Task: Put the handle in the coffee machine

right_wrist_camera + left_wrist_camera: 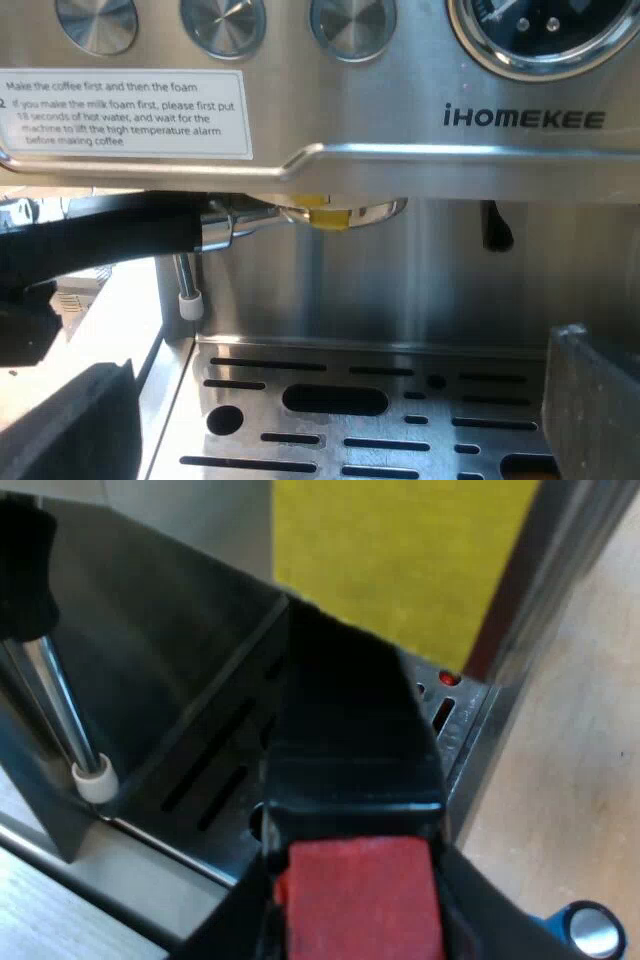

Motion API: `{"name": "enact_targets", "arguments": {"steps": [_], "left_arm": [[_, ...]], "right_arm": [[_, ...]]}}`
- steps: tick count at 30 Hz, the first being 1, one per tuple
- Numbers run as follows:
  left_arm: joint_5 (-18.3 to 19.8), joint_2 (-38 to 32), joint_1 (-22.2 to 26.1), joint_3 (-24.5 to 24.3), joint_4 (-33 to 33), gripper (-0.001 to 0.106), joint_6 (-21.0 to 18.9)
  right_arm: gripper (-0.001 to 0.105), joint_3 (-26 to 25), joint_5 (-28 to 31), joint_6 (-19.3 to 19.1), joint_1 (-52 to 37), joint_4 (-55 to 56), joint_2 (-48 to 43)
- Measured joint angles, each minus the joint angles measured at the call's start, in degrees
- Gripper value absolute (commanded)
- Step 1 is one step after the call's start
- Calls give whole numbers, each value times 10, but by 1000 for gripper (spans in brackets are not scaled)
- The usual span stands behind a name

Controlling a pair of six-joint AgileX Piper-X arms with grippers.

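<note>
Machine [420, 280] brushed steel (glossy); handle [110, 235] matt black.

The left claw [358, 885] is showing two matte black fingers [222, 932], each one broadening toward its base, their inner edges running smooth and slanted. The right claw [325, 415] is wearing the same dark finish: one finger [62, 425] is appearing as a broad, blunt block with a softly rounded top, while the other [592, 395] is looking charcoal rather than pure black, squared at its corner, its flat face catching a dull sheen and its edges running straight and clean.
</note>
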Motion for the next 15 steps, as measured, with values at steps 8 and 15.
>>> {"name": "enact_targets", "arguments": {"steps": [8, 15], "left_arm": [[-8, -9, 0, -5, 19, 0, -6], [-8, -9, 0, -5, 25, 0, -6]], "right_arm": [[82, 0, 0, 0, -2, 0, 0], [61, 3, -40, 0, -24, -2, 0]]}}
